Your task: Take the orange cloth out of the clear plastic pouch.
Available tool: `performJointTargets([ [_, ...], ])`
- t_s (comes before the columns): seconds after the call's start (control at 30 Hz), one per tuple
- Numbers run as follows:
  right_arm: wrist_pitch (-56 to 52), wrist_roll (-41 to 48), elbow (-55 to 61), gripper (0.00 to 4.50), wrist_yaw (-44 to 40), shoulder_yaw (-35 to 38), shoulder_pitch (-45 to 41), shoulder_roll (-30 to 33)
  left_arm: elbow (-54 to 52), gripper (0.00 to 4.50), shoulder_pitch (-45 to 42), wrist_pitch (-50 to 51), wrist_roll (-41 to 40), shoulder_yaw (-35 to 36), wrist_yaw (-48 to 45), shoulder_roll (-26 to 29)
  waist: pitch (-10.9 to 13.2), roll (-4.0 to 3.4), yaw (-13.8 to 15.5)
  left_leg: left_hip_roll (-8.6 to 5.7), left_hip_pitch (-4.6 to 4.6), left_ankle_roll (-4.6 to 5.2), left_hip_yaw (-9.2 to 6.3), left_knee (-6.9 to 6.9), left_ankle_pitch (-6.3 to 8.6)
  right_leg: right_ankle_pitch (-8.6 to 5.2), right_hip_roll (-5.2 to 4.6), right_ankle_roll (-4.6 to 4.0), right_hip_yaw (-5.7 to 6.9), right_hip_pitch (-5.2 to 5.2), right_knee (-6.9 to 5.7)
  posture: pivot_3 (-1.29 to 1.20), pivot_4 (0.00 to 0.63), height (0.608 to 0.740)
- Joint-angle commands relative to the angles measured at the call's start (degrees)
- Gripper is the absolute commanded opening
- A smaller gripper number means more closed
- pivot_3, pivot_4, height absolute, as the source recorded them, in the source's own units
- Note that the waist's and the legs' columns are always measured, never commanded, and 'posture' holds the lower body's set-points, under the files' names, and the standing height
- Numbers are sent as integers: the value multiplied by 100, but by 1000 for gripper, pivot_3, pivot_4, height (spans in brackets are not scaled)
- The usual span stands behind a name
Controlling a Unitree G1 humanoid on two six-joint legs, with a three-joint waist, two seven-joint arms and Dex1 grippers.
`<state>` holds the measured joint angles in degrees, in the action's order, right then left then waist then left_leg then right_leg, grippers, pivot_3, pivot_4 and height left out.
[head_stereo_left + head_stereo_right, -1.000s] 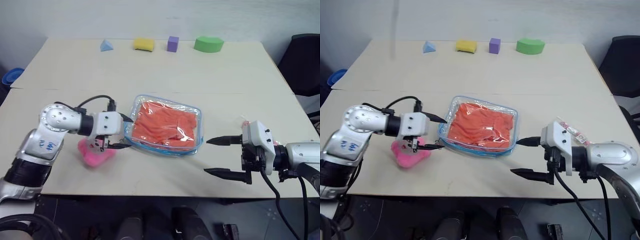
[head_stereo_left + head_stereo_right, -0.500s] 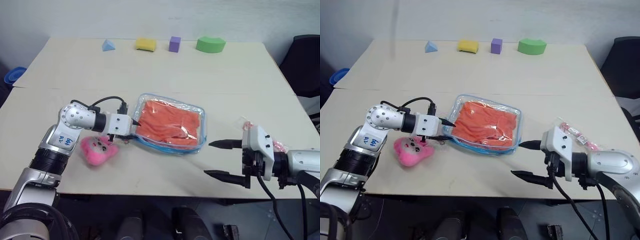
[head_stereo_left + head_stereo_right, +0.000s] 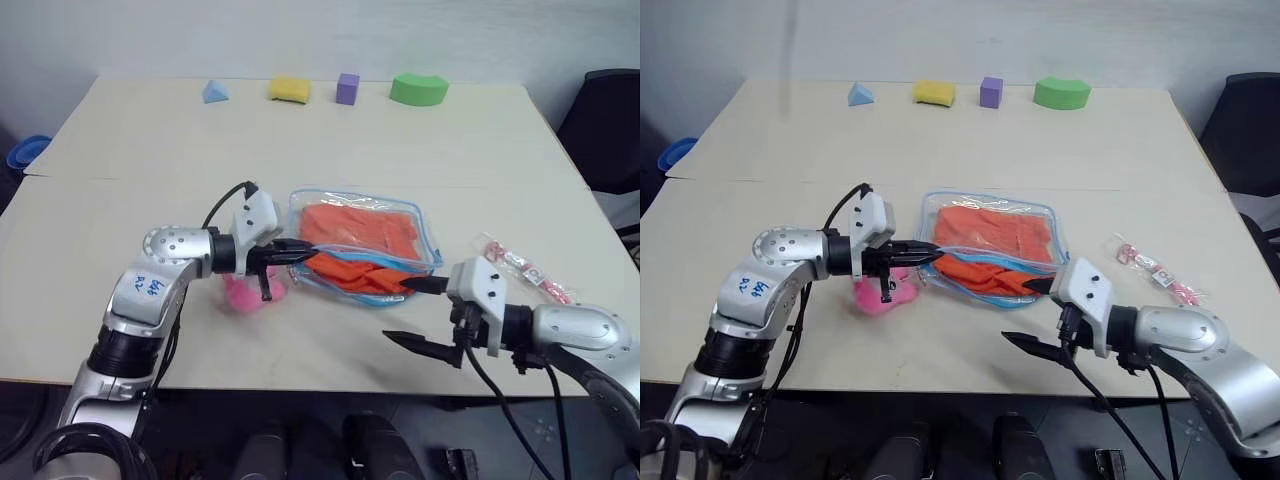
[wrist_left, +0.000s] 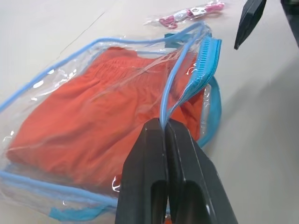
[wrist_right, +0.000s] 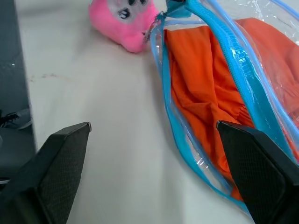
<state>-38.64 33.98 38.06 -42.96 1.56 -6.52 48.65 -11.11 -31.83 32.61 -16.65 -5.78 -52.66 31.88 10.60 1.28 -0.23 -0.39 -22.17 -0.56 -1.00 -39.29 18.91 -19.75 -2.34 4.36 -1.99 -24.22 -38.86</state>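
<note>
The clear plastic pouch (image 3: 425, 238) with light blue edging lies mid-table, its zipper side gaping open. The folded orange cloth (image 3: 362, 232) is inside it and bulges at the mouth (image 5: 201, 93). My left gripper (image 4: 164, 128) is shut on the pouch's blue edging at its left end (image 3: 298, 250). My right gripper (image 3: 405, 312) stands open just in front of the pouch's near right corner, with nothing between its fingers (image 5: 60, 163). The pink plush charm (image 3: 245, 293) lies under the left gripper, beside the pouch.
Four foam blocks line the table's far edge: blue (image 3: 214, 91), yellow (image 3: 288, 89), purple (image 3: 347, 88), green (image 3: 418, 89). A small clear packet with pink pieces (image 3: 520, 268) lies right of the pouch. A black chair (image 3: 610, 120) stands past the right edge.
My left gripper closed on the pouch's edging and moved right, shifting pouch and plush charm with it. My right gripper came in toward the pouch's near corner, still open.
</note>
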Motion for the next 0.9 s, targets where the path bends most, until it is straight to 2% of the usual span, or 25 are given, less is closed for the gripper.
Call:
performJointTargets([
  [0.03, 59, -221, 22, 4500, 173, -215, -168, -163, -450, 17, 130, 196, -126, 106, 316, -89, 0, 0, 15, 0, 0, -1, 0, 0, 0, 0, -1, 0, 0, 0, 1, 0, 150, 740],
  [0.2, 159, -639, -287, 4500, 343, -438, -502, -359, -587, 17, 255, 182, -61, 26, 422, -81, 0, 0, 24, -4, -1, -2, 1, -1, -1, 0, -5, 0, 0, 0, 5, 0, 150, 740],
  [0.43, 474, -1053, -524, 2183, 170, -854, -727, -519, -570, 0, 170, 212, -79, 0, 500, -112, 0, 0, 19, -4, -1, -2, 0, -1, -1, 0, -4, 0, 2, 0, 6, 0, 150, 740],
  [0.53, 745, -1607, -784, 1130, 321, -1122, -904, -605, -595, 0, 187, 129, -23, -85, 460, -83, 0, 0, 15, -4, 0, -2, 0, -1, -1, 0, -3, 0, 1, 0, 5, 0, 150, 740],
  [0.67, 1644, -2760, -1308, 1130, 395, -1626, -1136, -499, -655, 0, 197, 166, -63, -133, 478, -106, 0, 0, 13, -4, 0, -3, 1, -1, -1, 0, -3, 0, 2, 0, 5, 0, 150, 740],
  [0.77, 1972, -3164, -1587, 1772, 326, -1786, -1238, -523, -668, 0, 147, 203, -87, -150, 489, -120, 0, 0, 14, -4, 0, -3, 2, -1, -2, 0, -3, 0, 2, -1, 5, 0, 150, 740],
  [0.9, 2384, -3527, -1829, 3084, 273, -1886, -1284, -610, -623, 0, 61, 202, -93, -158, 484, -135, 0, 0, 15, -4, -1, -4, 2, -1, -2, 0, -3, 0, 1, -1, 5, 0, 150, 740],
])
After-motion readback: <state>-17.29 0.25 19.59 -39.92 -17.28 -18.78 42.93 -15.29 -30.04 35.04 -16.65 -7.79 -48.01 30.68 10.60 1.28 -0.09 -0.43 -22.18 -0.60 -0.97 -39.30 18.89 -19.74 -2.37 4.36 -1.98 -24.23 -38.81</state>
